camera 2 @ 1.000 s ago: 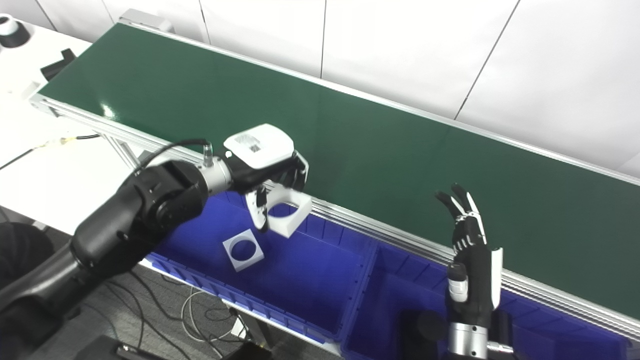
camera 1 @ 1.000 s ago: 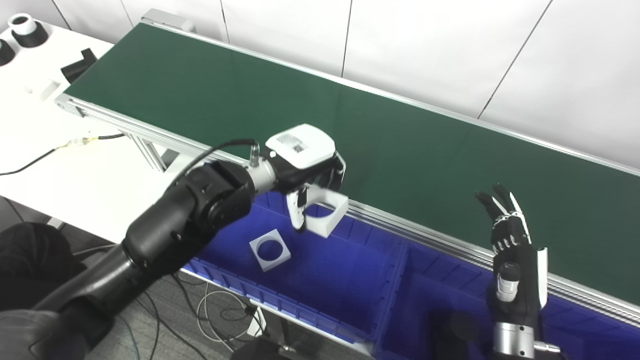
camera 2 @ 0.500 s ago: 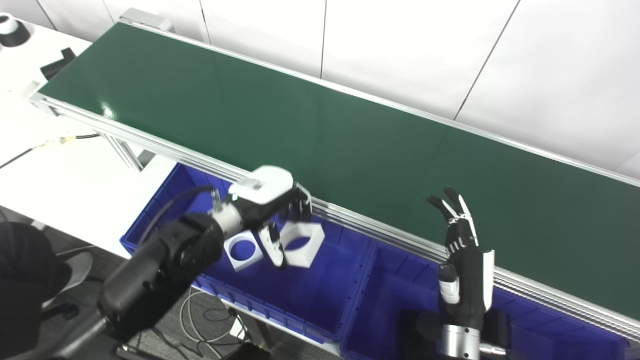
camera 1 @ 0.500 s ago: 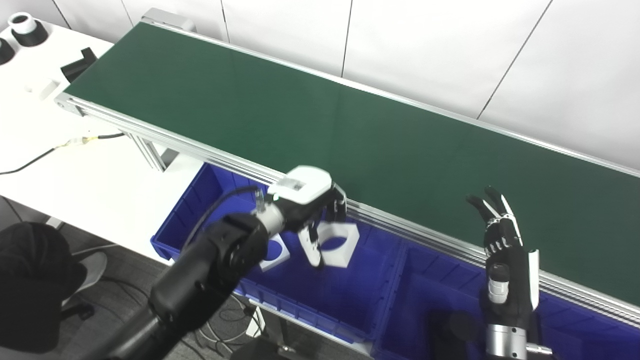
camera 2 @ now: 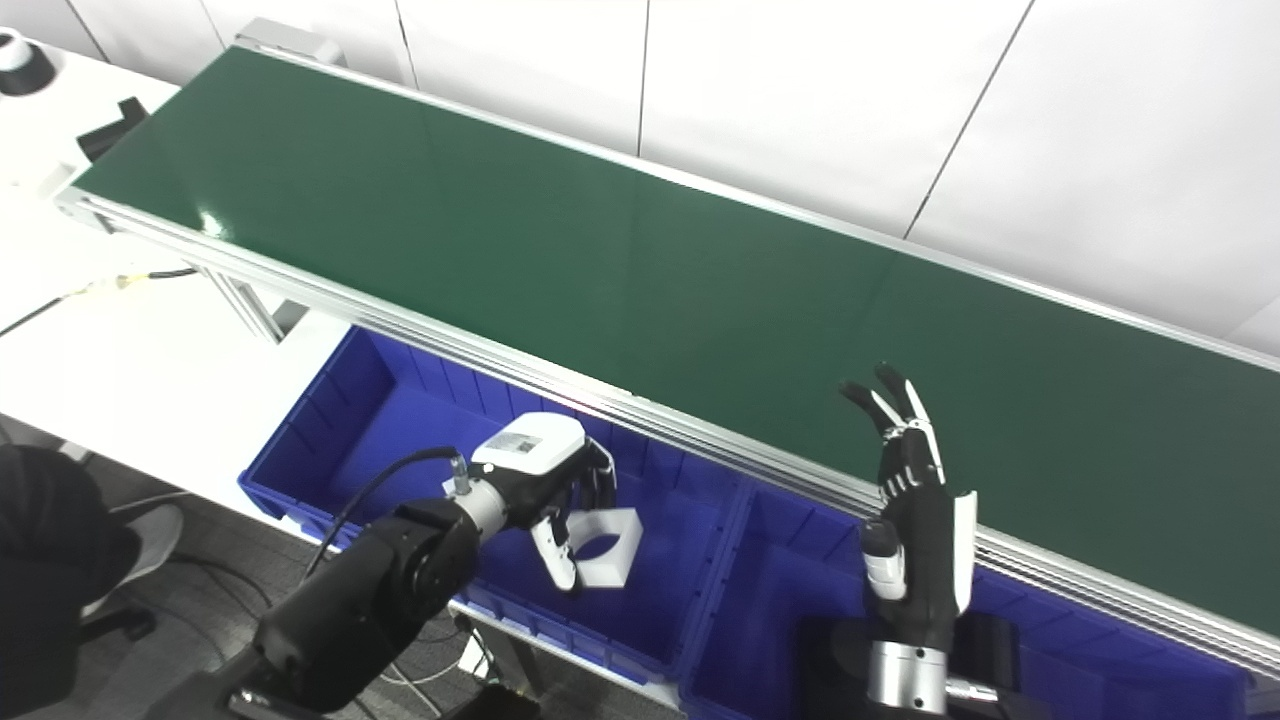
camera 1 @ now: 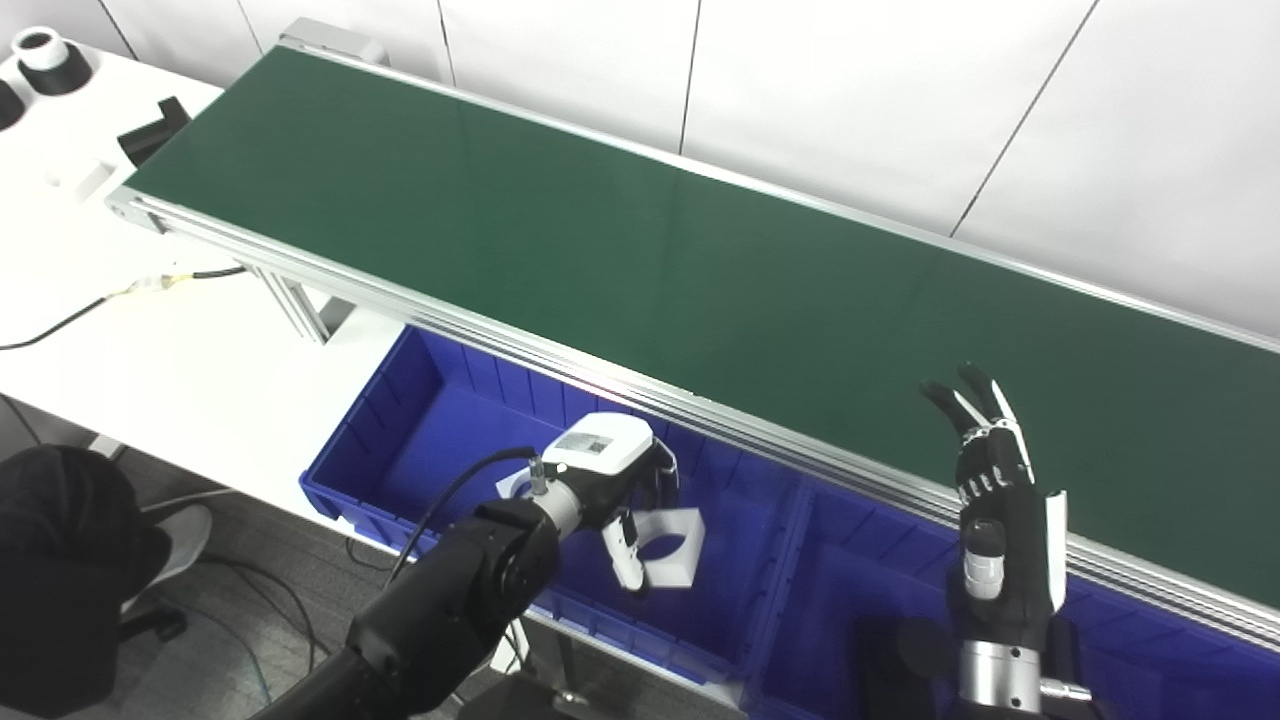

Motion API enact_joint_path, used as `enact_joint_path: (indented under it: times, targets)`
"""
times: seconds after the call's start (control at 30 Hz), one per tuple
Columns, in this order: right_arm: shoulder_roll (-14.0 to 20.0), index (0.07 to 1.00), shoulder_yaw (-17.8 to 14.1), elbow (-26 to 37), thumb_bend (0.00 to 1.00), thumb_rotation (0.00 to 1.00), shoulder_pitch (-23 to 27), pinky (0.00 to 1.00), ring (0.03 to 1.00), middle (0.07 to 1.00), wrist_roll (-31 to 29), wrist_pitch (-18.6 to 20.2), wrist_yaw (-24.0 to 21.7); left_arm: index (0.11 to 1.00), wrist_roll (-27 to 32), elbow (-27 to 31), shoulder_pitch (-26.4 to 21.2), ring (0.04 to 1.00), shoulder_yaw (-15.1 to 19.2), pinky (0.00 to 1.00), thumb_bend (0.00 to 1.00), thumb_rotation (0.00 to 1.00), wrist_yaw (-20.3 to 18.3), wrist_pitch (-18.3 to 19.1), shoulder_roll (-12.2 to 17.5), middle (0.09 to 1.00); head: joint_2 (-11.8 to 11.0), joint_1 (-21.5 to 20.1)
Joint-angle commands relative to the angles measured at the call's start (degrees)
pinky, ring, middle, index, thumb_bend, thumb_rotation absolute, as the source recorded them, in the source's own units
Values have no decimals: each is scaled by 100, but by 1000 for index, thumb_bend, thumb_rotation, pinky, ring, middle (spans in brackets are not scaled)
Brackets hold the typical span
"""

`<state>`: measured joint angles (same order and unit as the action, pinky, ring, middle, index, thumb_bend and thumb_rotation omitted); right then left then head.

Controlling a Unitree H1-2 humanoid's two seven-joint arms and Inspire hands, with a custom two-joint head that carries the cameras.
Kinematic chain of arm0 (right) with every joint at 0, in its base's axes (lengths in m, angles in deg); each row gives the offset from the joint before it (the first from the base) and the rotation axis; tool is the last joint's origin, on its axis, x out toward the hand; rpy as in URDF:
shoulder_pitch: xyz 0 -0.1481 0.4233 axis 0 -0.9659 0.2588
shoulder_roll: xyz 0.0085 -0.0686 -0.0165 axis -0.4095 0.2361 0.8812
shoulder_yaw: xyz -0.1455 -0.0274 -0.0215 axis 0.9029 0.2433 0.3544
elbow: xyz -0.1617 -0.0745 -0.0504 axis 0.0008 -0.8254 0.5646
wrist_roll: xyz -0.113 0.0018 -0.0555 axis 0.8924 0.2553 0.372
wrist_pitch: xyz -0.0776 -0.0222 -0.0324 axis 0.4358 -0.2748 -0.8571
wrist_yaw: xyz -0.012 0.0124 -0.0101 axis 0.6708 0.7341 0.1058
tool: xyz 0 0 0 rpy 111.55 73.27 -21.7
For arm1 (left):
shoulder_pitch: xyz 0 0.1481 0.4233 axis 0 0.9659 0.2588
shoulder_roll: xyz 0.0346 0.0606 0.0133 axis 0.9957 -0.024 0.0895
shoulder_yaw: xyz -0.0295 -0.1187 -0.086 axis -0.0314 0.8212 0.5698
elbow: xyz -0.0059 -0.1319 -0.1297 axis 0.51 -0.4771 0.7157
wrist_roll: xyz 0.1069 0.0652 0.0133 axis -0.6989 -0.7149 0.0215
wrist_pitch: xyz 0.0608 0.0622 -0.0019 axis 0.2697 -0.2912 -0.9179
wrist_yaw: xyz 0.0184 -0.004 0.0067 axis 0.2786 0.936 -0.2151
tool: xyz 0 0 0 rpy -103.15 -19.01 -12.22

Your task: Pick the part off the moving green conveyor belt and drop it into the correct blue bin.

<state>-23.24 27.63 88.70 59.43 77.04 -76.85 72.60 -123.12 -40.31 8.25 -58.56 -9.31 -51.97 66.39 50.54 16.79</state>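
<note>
So the white square part with the round hole (camera 1: 668, 545) is down inside the left blue bin (camera 1: 400, 440), with the left hand (camera 1: 612, 478) right over it. The fingers are curled down around the part's near and far sides, so it looks gripped, though whether it's already touching the bin floor I honestly can't tell. A second white part (camera 1: 513, 484) of what seems to be the same kind peeks out from behind the wrist, mostly hidden, in the same bin.

The right hand (camera 1: 995, 520) is just hanging out over the right blue bin (camera 1: 850, 560), palm up on end, fingers spread and pointing upward, nothing in it (totally idle).

Both bins sit side by side just below the near aluminium rail of the green conveyor belt (camera 1: 620, 250), which runs diagonally across the shot, top surface bare.

Over on the far left there's a white bench (camera 1: 150, 330) with a black cable (camera 1: 60, 322) trailing across it, plus some black and white parts (camera 1: 150, 130) at its back corner, too small to make out properly.
</note>
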Motion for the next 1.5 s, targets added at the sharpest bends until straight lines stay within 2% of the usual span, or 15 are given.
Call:
enact_joint_path:
  times: [0.0, 0.1, 0.3, 0.47, 0.6, 0.7, 0.73, 0.77, 0.87, 1.07, 1.3, 1.37, 1.47]
  targets:
    - [-67, 888, 7, 200, 1000, 922, 49, 955, 872, 803, 3, -3, -40, 501, 83, -282, -106, 459, -28, 364, 525, 0, 737, -399, 1, 472, 10, -12]
    - [-78, 889, 9, 215, 1000, 924, 32, 963, 879, 804, 22, 14, -30, 505, 120, -826, -174, 459, -81, 391, 524, 0, 1419, -732, -17, 469, 7, -18]
    - [-82, 890, 20, 220, 1000, 924, 11, 964, 882, 807, 60, -17, -31, 504, 77, -1337, -253, 456, -254, 403, 524, 0, 2238, -1062, -1, 469, 6, -50]
    - [-83, 891, 34, 243, 1000, 914, 6, 959, 880, 809, -11, 6, -67, 496, 131, -1365, -265, 463, -329, 423, 525, 0, 2641, -1148, 23, 480, 6, -50]
    - [-79, 893, 42, 225, 1000, 914, -8, 963, 881, 808, 9, -8, -71, 508, 138, -1375, -278, 466, -354, 423, 524, 0, 2783, -1132, 34, 471, -31, -96]
    - [-84, 894, 43, 223, 1000, 912, -15, 964, 881, 807, 6, -1, -72, 489, 4, -1431, -305, 527, -415, 465, 524, 0, 2974, -1087, 64, 500, -50, -101]
    - [-87, 895, 42, 216, 1000, 912, -16, 964, 880, 805, 6, -5, -71, 586, -66, -1438, -315, 588, -447, 531, 751, 111, 3011, -1041, 82, 604, -50, -101]
    - [-87, 895, 42, 208, 1000, 913, -16, 964, 880, 804, 15, -12, -69, 639, -108, -1424, -314, 623, -468, 570, 864, 176, 3017, -990, 95, 661, -50, -101]
    - [-84, 895, 47, 204, 1000, 917, -14, 965, 882, 805, 42, -14, -67, 691, -136, -1387, -295, 662, -484, 609, 947, 253, 3015, -943, 117, 717, -54, -111]
    - [-84, 895, 53, 182, 1000, 916, -4, 974, 886, 809, 22, -17, -81, 706, -114, -1246, -278, 677, -529, 625, 980, 336, 2812, -853, 175, 739, -64, -116]
    - [-71, 894, 54, 186, 1000, 912, -15, 974, 889, 810, -10, -9, -103, 701, -69, -1116, -262, 666, -592, 623, 974, 346, 2758, -861, 221, 723, -69, -102]
    - [-65, 896, 55, 203, 1000, 913, -25, 975, 888, 810, -5, 16, -107, 707, -61, -970, -221, 671, -615, 630, 967, 377, 2708, -873, 235, 724, -61, -108]
    - [-60, 895, 42, 232, 1000, 920, -35, 974, 887, 810, 30, 23, -91, 713, -31, -407, -70, 673, -725, 623, 959, 399, 2550, -1035, 285, 725, -20, -165]
